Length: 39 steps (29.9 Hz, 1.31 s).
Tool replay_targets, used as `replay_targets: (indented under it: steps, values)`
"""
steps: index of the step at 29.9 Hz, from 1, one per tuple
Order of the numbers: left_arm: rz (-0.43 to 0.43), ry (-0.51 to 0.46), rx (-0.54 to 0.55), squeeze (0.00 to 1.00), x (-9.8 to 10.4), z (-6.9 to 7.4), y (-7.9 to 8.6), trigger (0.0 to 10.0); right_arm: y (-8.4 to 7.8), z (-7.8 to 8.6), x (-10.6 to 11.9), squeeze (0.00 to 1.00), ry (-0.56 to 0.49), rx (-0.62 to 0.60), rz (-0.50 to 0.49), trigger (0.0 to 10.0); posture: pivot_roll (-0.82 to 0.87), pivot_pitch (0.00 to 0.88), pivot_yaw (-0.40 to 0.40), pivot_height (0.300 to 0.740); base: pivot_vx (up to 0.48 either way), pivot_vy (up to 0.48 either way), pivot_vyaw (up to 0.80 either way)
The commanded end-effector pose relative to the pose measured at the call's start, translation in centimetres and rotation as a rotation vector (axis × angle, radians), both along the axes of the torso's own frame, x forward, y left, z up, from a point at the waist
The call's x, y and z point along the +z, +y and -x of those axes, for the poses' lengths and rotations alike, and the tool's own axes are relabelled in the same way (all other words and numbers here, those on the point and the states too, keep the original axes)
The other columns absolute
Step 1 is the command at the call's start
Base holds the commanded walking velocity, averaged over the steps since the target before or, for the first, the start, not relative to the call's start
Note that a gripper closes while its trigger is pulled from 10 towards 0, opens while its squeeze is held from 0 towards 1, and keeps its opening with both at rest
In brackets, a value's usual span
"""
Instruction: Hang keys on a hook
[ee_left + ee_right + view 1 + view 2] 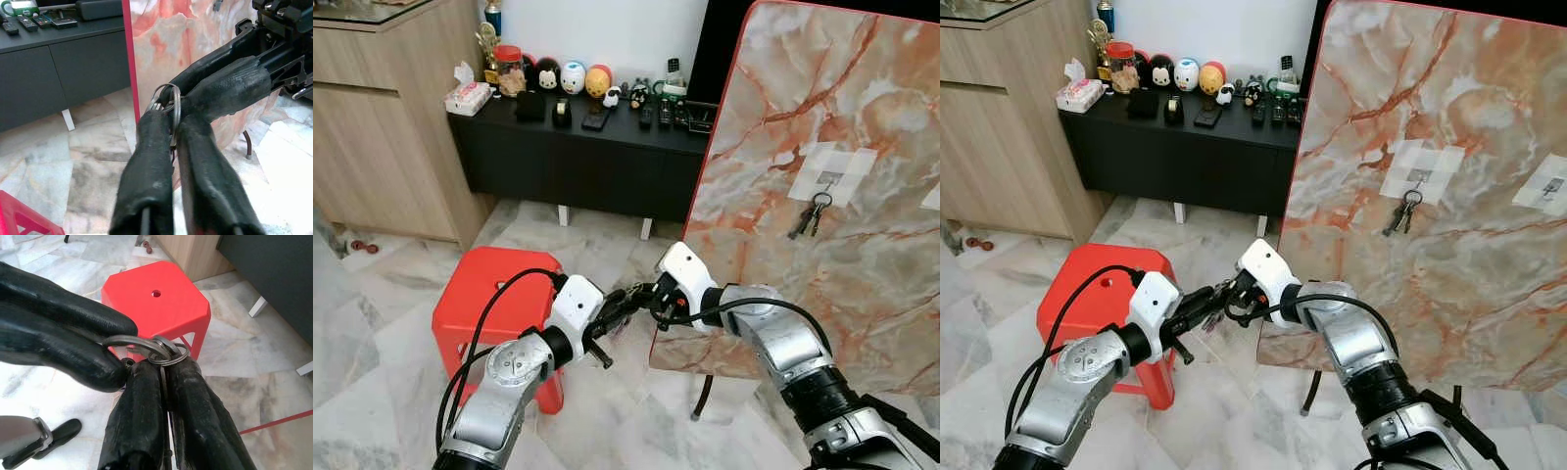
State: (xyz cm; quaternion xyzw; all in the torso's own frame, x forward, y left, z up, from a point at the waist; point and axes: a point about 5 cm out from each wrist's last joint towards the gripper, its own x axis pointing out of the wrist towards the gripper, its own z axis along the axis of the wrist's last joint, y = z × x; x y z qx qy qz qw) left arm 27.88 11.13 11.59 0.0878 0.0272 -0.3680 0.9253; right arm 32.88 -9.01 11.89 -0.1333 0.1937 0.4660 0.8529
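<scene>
The left gripper (168, 122) and the right gripper (164, 369) are meeting tip to tip just in front of the marble board's (862, 127) lower corner, both pinching the same key ring (166, 100); the keys beneath it are hidden, it appears, between the fingers. Beside the board, the red stool (494, 284) is standing under the left arm. Higher on the board, another key bunch (811, 215) is hanging from a hook (829, 179). A black cabinet (578, 162) is standing behind the board.

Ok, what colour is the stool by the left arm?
Red, the stool shows best in the right wrist view.
</scene>
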Motion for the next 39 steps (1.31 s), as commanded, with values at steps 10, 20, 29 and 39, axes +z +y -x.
replay_targets:
  steps: [10, 20, 29, 39]
  values:
    - [0.0, -0.01, -0.013, 0.0, 0.1, -0.2, -0.5, 0.0, 0.0, 0.2, 0.6, 0.0, -0.021, 0.026, -0.016, 10.0, 0.15, 0.053, -0.143, 0.74, 0.0, 0.0, 0.0]
    - [0.004, -0.007, -0.006, 0.0, 0.1, -0.2, -0.5, 0.0, -0.5, 0.1, 0.3, 0.0, -0.024, 0.016, 0.0, 10.0, 0.16, 0.054, -0.143, 0.74, 0.0, 0.0, 0.0]
    - [0.009, -0.004, 0.004, 0.0, 0.0, -0.2, -0.4, 0.0, -0.9, 0.4, -0.1, 1.0, -0.008, 0.017, 0.005, 10.0, 0.15, 0.051, -0.142, 0.74, 0.0, 0.0, 0.0]
    - [0.006, -0.001, 0.017, 0.0, -0.1, -0.3, -0.4, 0.0, -1.7, 0.7, -0.8, 1.0, 0.01, 0.036, 0.045, 10.0, 0.15, 0.049, -0.143, 0.74, 0.0, 0.0, 0.0]
